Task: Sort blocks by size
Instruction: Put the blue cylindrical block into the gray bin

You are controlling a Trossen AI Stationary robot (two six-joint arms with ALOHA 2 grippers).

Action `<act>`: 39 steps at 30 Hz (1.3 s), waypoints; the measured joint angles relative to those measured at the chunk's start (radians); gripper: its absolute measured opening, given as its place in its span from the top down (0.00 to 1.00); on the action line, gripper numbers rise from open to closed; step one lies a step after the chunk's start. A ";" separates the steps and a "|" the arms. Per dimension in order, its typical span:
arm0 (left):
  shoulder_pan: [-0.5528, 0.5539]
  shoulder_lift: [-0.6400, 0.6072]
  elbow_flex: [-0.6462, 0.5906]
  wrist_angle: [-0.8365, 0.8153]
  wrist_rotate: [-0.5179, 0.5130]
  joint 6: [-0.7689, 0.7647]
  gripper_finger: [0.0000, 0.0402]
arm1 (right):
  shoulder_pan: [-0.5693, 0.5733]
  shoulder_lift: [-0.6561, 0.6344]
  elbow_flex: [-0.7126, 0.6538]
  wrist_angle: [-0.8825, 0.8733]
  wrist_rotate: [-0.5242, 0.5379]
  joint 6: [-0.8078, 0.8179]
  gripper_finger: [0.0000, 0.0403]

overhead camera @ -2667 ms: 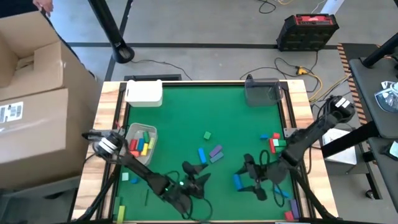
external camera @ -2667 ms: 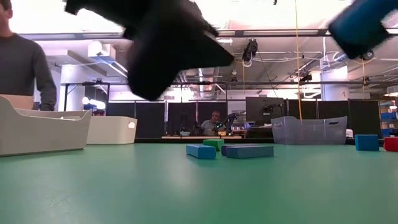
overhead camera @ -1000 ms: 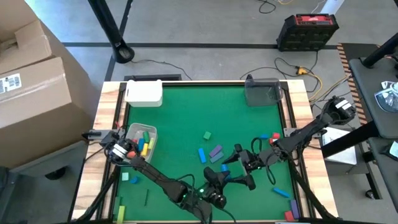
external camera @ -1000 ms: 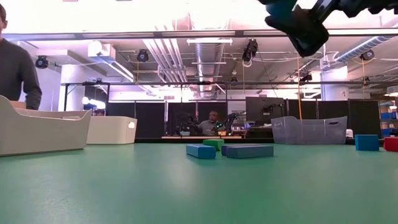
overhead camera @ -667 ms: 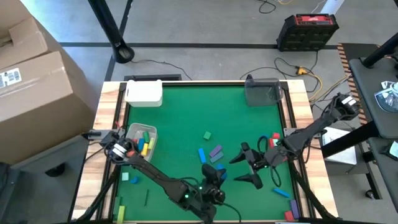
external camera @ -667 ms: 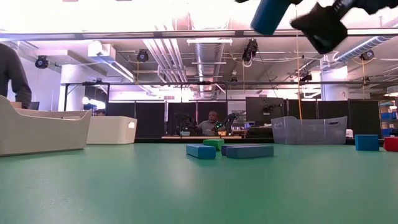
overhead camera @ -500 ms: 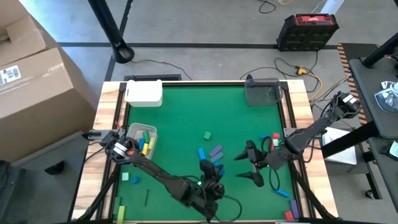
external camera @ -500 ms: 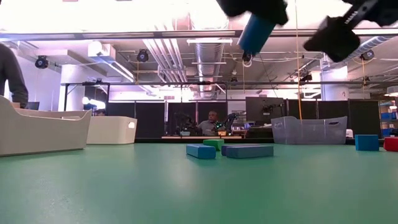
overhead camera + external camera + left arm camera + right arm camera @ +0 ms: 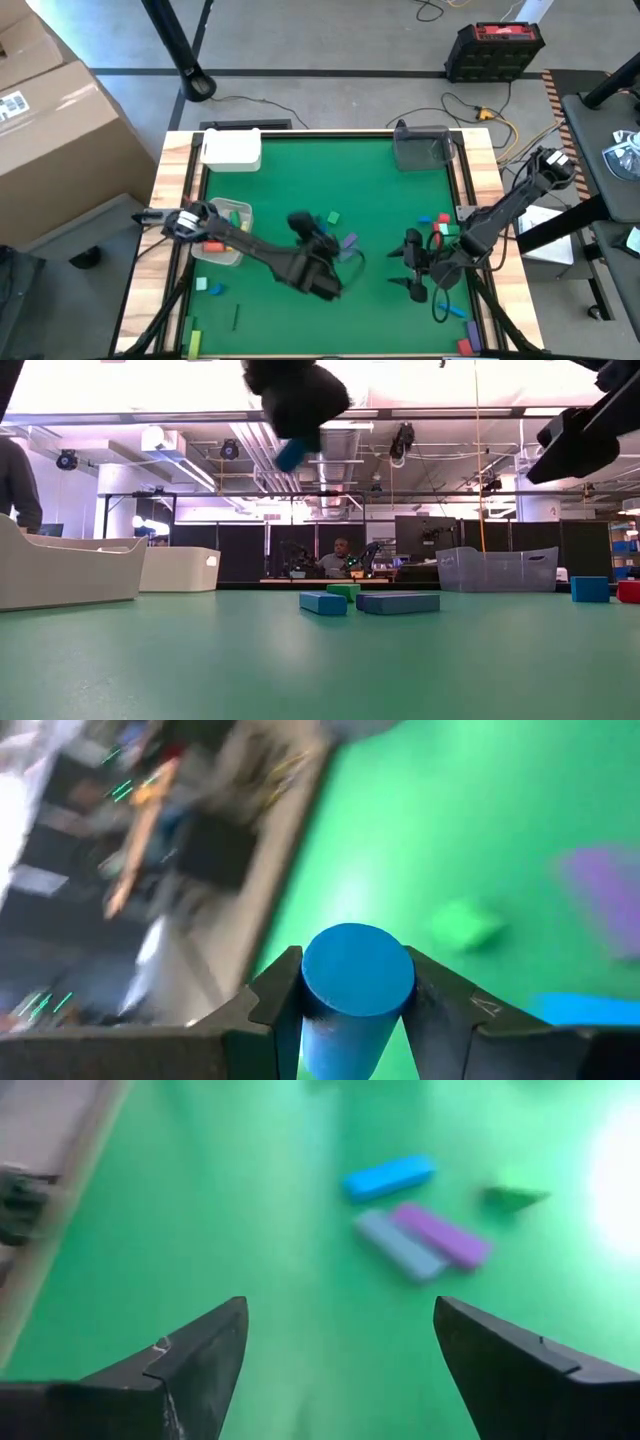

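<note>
Two dark fingers of the left pincer (image 9: pixel 357 1010) clamp a blue cylinder block (image 9: pixel 357 982), held in the air above the middle of the green worktop (image 9: pixel 300 180), near a green cube (image 9: pixel 332 217) and a purple bar (image 9: pixel 348 241). Off to the right, the right pincer (image 9: pixel 412 265) hangs wide apart and empty above the worktop, with red and blue blocks (image 9: pixel 441 221) lying just beyond it.
</note>
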 joint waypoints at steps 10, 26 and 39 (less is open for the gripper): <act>0.074 -0.232 -0.193 -0.164 0.055 -0.235 0.71 | -0.107 0.066 0.021 0.132 0.108 -0.318 0.28; 0.111 -0.602 -0.615 -0.147 0.749 -0.554 0.71 | -0.175 0.042 0.024 0.125 0.000 -0.404 0.35; 0.306 -0.683 -0.933 0.158 0.818 -0.557 0.71 | -0.188 0.041 0.017 0.154 -0.019 -0.359 0.33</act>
